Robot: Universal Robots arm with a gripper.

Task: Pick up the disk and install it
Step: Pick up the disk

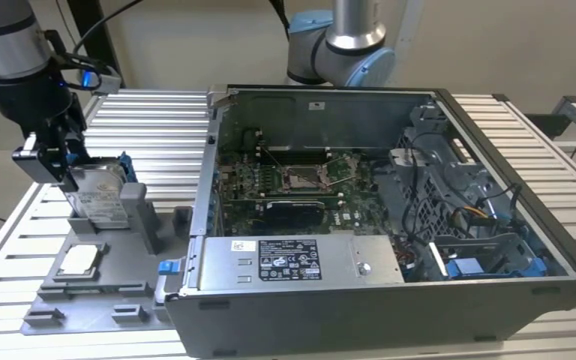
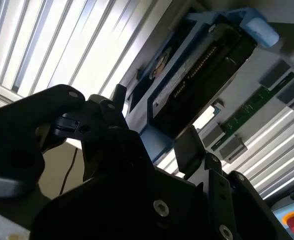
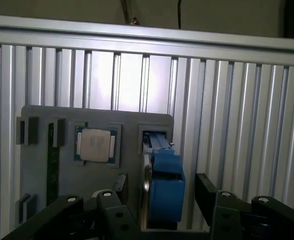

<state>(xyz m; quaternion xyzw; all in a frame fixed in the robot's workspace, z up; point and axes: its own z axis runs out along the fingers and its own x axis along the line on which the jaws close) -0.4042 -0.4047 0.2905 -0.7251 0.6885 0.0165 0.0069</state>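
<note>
The disk (image 1: 101, 193) stands on edge in a slot of the grey parts holder (image 1: 118, 277) at the exterior view's left, its silver face and white label showing, blue frame around its edges. My gripper (image 1: 66, 166) hangs right over it. In both wrist views the black fingers straddle the disk (image 3: 164, 185) (image 2: 196, 85), one finger (image 3: 121, 184) a small gap off one face, the other finger (image 3: 204, 186) a small gap off the opposite face. The gripper (image 3: 161, 184) (image 2: 153, 119) looks open around the disk.
The open computer case (image 1: 388, 300) fills the exterior view's middle and right, with the grey labelled power box (image 1: 288, 259) in front and a blue-latched drive bay (image 1: 468, 266) at the front right. A square silver chip (image 3: 96, 145) and a memory stick (image 3: 50, 165) lie on the holder.
</note>
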